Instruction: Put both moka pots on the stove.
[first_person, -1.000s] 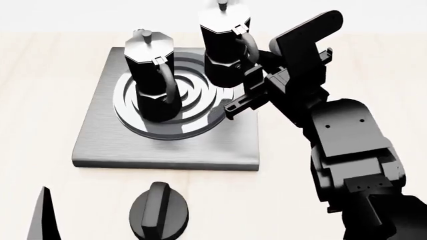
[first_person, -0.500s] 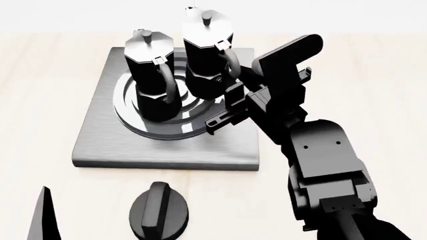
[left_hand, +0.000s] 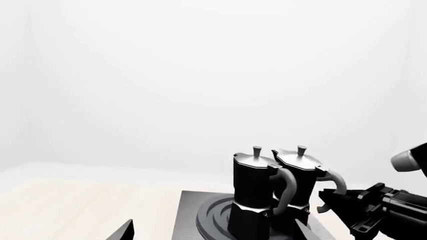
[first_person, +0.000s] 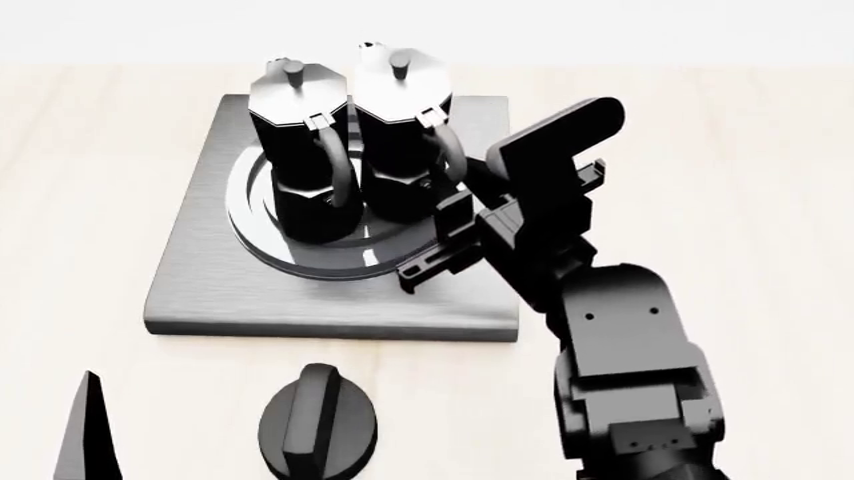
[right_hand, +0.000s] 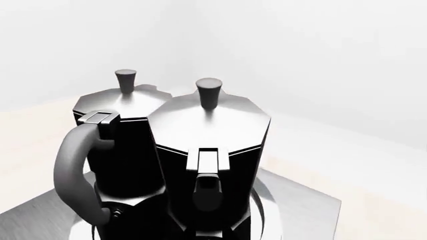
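Two black moka pots with silvery lids stand side by side over the ring burner of the grey stove (first_person: 200, 290). The first pot (first_person: 300, 150) stands free on the burner. My right gripper (first_person: 451, 215) is shut on the handle of the second pot (first_person: 400, 130), just right of the first and almost touching it. In the right wrist view the held pot (right_hand: 210, 150) fills the middle and the first pot (right_hand: 117, 145) is behind it. My left gripper (left_hand: 213, 235) is open and empty, in front of the stove (left_hand: 190, 215).
A short round black knob (first_person: 318, 425) sits on the light wooden table in front of the stove. One left finger (first_person: 91, 430) shows at the head view's lower left. The right arm (first_person: 627, 350) reaches over the table right of the stove.
My right gripper has carried the second pot left and down, from the stove's far right corner to the burner beside the first pot. The first pot and left gripper have not moved.
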